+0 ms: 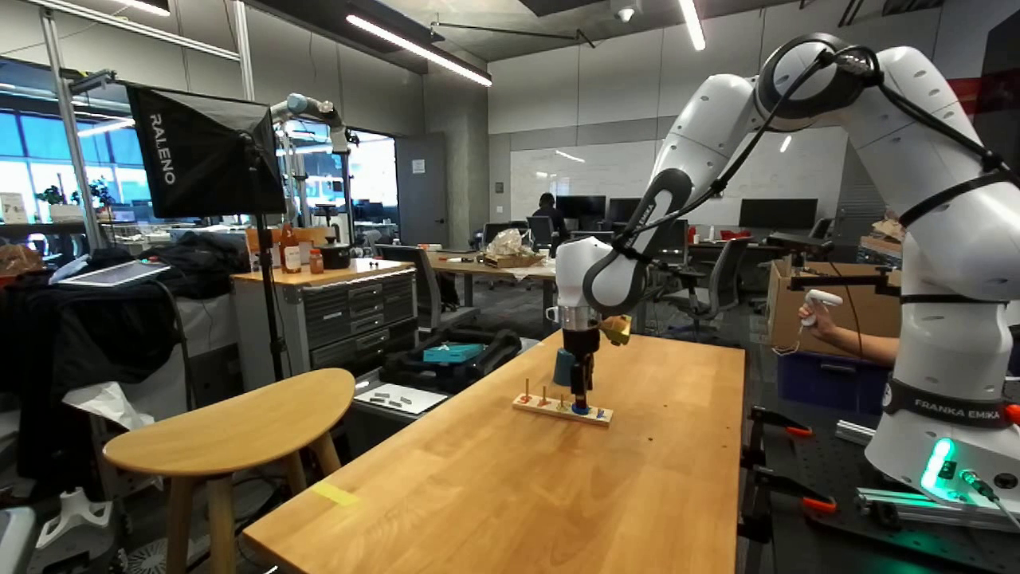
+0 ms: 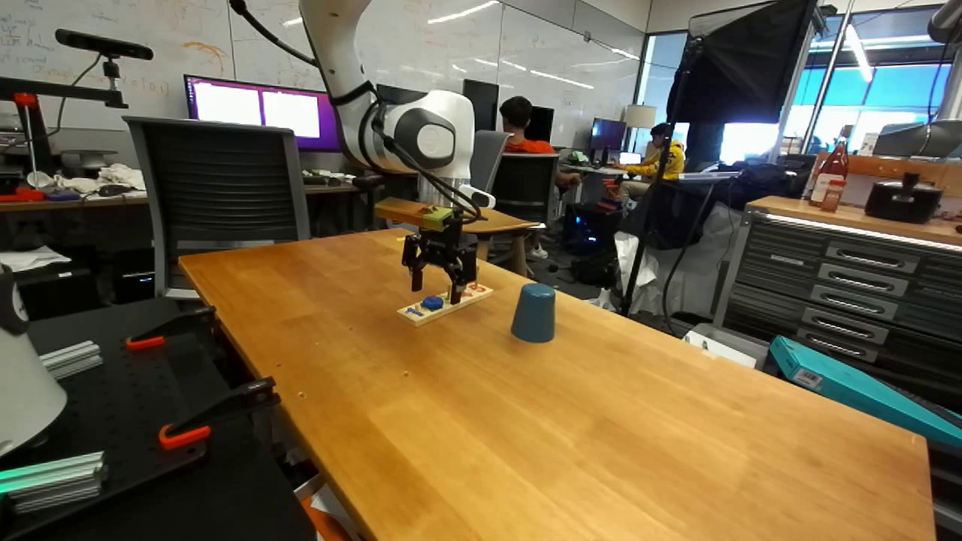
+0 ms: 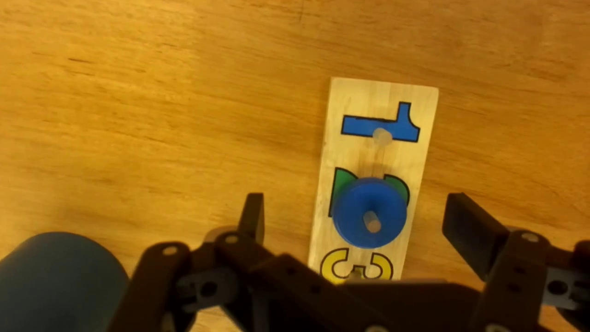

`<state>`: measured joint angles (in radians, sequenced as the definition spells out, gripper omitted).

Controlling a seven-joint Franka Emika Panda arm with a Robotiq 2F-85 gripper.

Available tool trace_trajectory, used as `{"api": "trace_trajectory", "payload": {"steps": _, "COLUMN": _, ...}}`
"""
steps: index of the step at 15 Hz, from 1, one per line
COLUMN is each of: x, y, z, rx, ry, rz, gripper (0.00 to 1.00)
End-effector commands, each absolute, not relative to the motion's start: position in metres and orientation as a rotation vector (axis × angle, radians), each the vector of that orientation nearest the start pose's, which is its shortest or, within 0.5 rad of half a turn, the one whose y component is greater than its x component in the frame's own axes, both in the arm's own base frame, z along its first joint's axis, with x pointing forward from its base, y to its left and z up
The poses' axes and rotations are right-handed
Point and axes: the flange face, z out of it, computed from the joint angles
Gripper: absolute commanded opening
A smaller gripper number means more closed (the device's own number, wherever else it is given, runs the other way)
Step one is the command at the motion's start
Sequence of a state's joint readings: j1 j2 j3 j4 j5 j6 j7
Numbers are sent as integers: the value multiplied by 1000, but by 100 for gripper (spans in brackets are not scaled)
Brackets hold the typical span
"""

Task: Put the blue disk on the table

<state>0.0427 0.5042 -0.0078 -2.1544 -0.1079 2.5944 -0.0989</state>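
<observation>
The blue disk (image 3: 348, 210) sits on a peg of the pale wooden board (image 3: 355, 92), partly covering the green number 2. It also shows in both exterior views (image 1: 580, 410) (image 2: 432, 303). The board lies on the honey-coloured table (image 1: 637, 478), whose top also shows in an exterior view (image 2: 601, 421) and the wrist view (image 3: 138, 138). My gripper (image 3: 357, 207) is open, pointing down over the board. In the wrist view its fingers are on either side of the disk, apart from it. It also shows low over the board in both exterior views (image 1: 582, 397) (image 2: 437, 291).
A blue-grey cup (image 2: 533, 314) stands upside down on the table beside the board, near my gripper; it also shows in the wrist view (image 3: 60, 286). Upright pegs (image 1: 527, 386) rise from the board. A rounded wooden stool (image 1: 239, 422) stands beside the table.
</observation>
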Motion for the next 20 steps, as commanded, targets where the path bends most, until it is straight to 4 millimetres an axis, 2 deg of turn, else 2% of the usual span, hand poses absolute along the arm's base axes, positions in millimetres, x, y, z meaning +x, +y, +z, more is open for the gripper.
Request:
{"api": "trace_trajectory", "payload": {"steps": 1, "x": 564, "y": 29, "z": 146, "rx": -3179, "ry": -360, "rz": 75, "gripper": 100}}
{"api": "trace_trajectory", "payload": {"steps": 4, "x": 563, "y": 32, "z": 143, "rx": -3182, "ry": -370, "rz": 55, "gripper": 100}}
{"api": "trace_trajectory", "payload": {"steps": 5, "x": 563, "y": 33, "z": 142, "rx": -3181, "ry": -371, "rz": 47, "gripper": 75}}
{"api": "trace_trajectory", "payload": {"steps": 7, "x": 564, "y": 35, "z": 145, "rx": -3179, "ry": -370, "rz": 36, "gripper": 66}}
{"api": "trace_trajectory", "payload": {"steps": 10, "x": 566, "y": 37, "z": 150, "rx": -3184, "ry": -379, "rz": 14, "gripper": 40}}
{"api": "trace_trajectory", "payload": {"steps": 13, "x": 567, "y": 36, "z": 153, "rx": -3186, "ry": -378, "rz": -2, "gripper": 18}}
{"api": "trace_trajectory", "payload": {"steps": 16, "x": 567, "y": 35, "z": 161, "rx": -3180, "ry": -370, "rz": 9, "gripper": 19}}
{"api": "trace_trajectory", "payload": {"steps": 18, "x": 564, "y": 40, "z": 184, "rx": -3170, "ry": -386, "rz": -22, "gripper": 19}}
{"api": "trace_trajectory", "payload": {"steps": 20, "x": 572, "y": 33, "z": 211, "rx": -3177, "ry": -377, "rz": -63, "gripper": 18}}
